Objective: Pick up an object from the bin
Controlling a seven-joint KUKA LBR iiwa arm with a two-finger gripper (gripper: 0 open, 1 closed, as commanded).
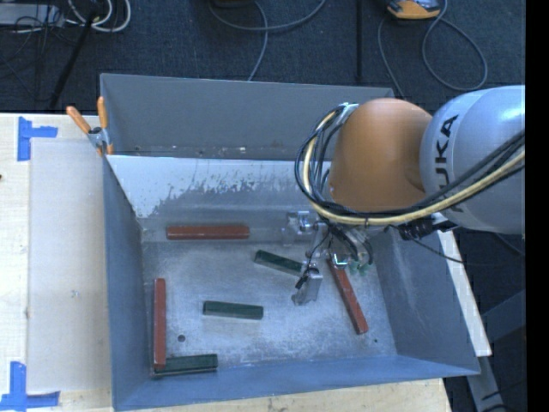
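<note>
My tool (pixel 305 288), apart or together I cannot tell, low in the bin (pixel 257 136); dark green bar (pixel 276 262) just beside it at 10 o'clock, long axis 10-to-4, red-brown bar (pixel 350 300) at 3 o'clock

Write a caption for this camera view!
KUKA arm reaching into grey bin between a dark green bar and a reddish-brown bar.

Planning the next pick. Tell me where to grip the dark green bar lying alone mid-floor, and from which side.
Take the dark green bar at its middle, from straight above, closing across its narrow width. It lies flat, bare bin floor along both long edges, so these look free; end to end it is probably too long to span.
</note>
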